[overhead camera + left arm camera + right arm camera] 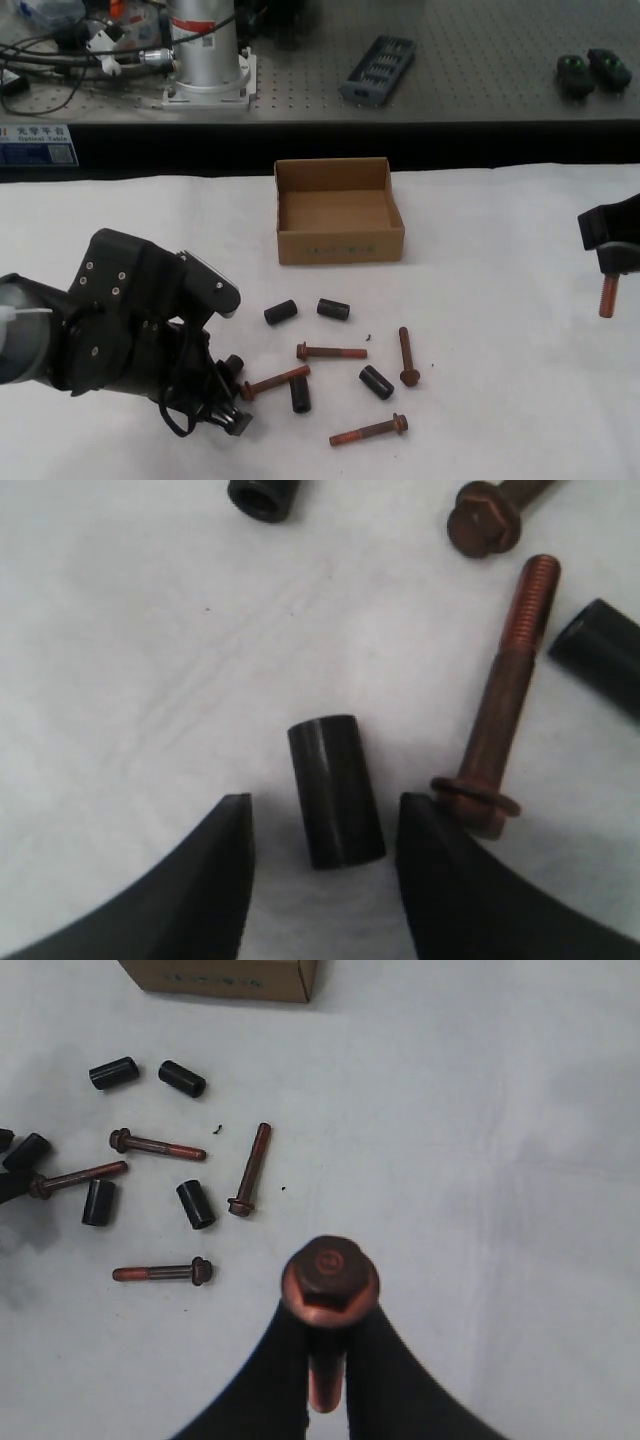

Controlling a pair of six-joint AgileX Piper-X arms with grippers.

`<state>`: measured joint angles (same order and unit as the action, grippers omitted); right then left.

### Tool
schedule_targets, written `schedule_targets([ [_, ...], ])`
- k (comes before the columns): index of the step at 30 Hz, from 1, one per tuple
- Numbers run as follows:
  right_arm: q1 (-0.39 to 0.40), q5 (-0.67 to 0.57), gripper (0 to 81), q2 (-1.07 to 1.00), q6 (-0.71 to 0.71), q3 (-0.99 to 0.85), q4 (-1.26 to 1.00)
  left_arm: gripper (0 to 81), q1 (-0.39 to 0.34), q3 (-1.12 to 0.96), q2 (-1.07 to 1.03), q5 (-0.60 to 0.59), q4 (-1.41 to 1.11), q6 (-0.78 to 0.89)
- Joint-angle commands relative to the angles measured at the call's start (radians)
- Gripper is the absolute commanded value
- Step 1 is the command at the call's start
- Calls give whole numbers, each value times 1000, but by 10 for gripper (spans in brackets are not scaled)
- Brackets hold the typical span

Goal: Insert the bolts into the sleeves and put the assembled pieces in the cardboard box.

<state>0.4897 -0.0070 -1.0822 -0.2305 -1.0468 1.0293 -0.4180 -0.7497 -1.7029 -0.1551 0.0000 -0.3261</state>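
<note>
Low at the bench's front left, my left gripper (pixel 232 392) (pixel 325 802) is open around a black sleeve (pixel 336 790) lying on the white cloth. A gap shows on each side of the sleeve. A copper bolt (pixel 503 700) lies right beside that sleeve. At the far right, my right gripper (pixel 611 268) (pixel 328 1332) is shut on another bolt (pixel 608 296) (pixel 329 1282) and holds it above the cloth, head toward the wrist camera. The open cardboard box (pixel 340 245) stands mid-bench with nothing visible inside.
Loose sleeves (pixel 281 312) (pixel 333 309) (pixel 376 381) (pixel 300 393) and bolts (pixel 332 351) (pixel 407 356) (pixel 370 430) lie scattered in front of the box. The cloth to the right is bare. Behind the cloth are a metal column (pixel 205 50) and cables on a perforated board.
</note>
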Motion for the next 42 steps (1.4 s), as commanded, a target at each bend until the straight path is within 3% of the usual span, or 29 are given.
schedule_targets([
  [1,-4,-11,28,7,8,-3,-4,271,-6,3,-47,8,-33,-11],
  [7,-4,-11,28,7,8,-3,-4,4,-6,3,-47,8,-30,-11],
  [16,-4,-11,28,7,8,-3,-4,6,-9,3,11,12,-9,-11],
  [25,-4,-10,28,7,53,-3,-4,6,-9,3,304,5,106,20],
  [31,1,-137,28,5,35,-3,-95,6,-9,8,508,-204,282,194],
  [42,3,-422,28,-45,-188,0,-408,6,-9,8,714,-411,362,301],
])
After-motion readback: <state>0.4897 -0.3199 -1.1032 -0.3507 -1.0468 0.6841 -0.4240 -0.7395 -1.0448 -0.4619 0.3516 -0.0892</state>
